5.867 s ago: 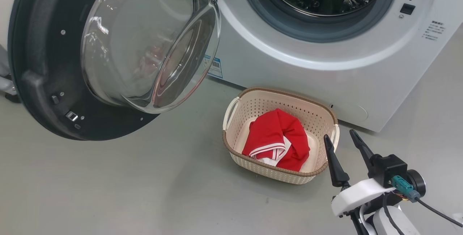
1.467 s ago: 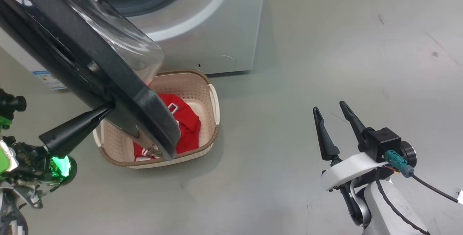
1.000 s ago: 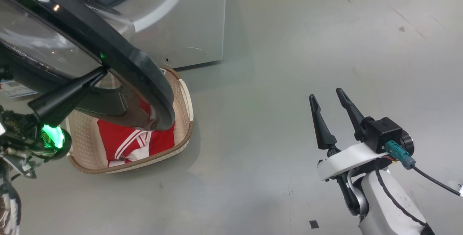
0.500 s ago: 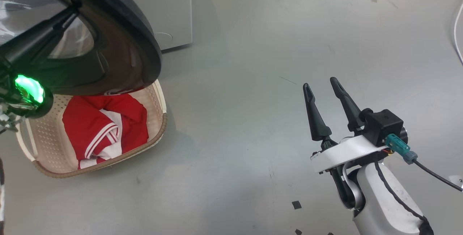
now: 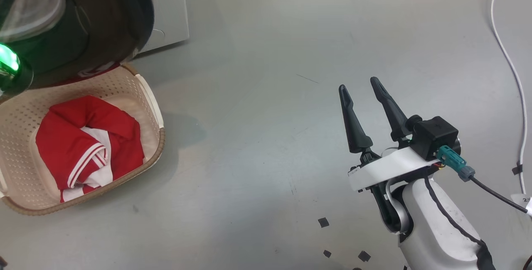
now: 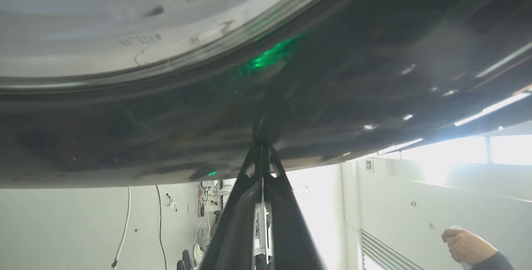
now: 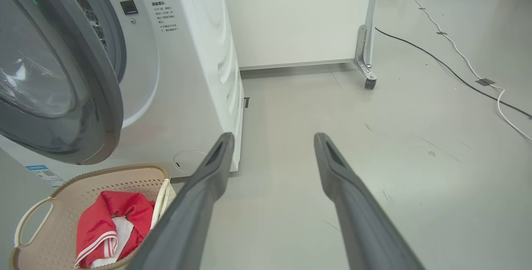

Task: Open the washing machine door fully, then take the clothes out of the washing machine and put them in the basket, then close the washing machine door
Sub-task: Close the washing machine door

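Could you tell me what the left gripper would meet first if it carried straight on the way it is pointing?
The washing machine door. In the left wrist view the left gripper, fingers shut together, points straight at its glossy black surface. The tips seem to touch it, though depth is unclear.

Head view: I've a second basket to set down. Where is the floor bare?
Bare floor lies between the basket and the right gripper, and on from the washer corner to the white cable. It is crowded at left, where the door hangs over the basket's far rim beside the washer.
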Controlling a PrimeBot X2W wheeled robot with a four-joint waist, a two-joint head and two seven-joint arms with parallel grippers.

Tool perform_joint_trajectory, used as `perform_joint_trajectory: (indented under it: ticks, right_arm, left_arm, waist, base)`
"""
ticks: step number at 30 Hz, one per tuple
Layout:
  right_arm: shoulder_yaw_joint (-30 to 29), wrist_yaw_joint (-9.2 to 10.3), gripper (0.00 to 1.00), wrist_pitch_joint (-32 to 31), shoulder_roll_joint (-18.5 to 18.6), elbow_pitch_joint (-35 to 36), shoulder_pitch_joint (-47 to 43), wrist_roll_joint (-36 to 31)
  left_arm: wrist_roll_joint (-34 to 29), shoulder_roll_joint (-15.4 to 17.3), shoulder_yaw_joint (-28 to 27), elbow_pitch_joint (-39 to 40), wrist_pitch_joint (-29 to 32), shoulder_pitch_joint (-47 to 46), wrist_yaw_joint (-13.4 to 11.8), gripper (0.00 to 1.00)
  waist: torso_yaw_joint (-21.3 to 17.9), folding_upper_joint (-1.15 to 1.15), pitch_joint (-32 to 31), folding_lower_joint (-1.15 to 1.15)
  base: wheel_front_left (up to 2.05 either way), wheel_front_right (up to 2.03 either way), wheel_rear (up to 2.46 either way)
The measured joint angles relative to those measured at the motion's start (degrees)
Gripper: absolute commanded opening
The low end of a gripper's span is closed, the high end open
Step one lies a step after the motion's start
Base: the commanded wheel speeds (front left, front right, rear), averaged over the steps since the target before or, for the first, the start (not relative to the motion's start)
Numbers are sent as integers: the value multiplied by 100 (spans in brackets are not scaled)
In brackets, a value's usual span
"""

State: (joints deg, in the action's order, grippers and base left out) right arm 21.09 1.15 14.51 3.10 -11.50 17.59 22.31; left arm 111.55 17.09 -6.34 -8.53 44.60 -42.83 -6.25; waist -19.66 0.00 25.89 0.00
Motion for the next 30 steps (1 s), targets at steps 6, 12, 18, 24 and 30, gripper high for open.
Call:
perform_joint_trajectory:
  ticks: [6, 12, 18, 24, 30]
  right_arm:
    - [58, 82, 100, 0, -5, 4, 44, 129]
    - [145, 104, 100, 0, -14, 8, 73, 183]
    - [135, 153, 100, 0, -22, 1, 72, 183]
    - [73, 205, 100, 0, -22, 3, 71, 178]
    - [3, 211, 100, 0, -22, -1, 67, 172]
  left_arm:
    - [-181, -21, -10, -325, -256, -363, -10, 0]
    - [-281, -12, -32, -512, -405, -570, -11, 0]
    - [-369, -15, 82, -770, -485, -686, -11, 0]
    - [-375, -89, 119, -958, -491, -713, 2, 0]
    - [-376, -146, 131, -1121, -483, -707, 201, 0]
  waist:
    - [-150, 0, 57, 0]
    - [-235, 0, 63, 0]
    - [-290, 0, 14, 0]
    - [-251, 0, -48, 0]
    - [-98, 0, -119, 0]
  base:
    - [0, 0, 0]
    - [0, 0, 0]
    - [0, 0, 0]
    - [0, 0, 0]
    - [0, 0, 0]
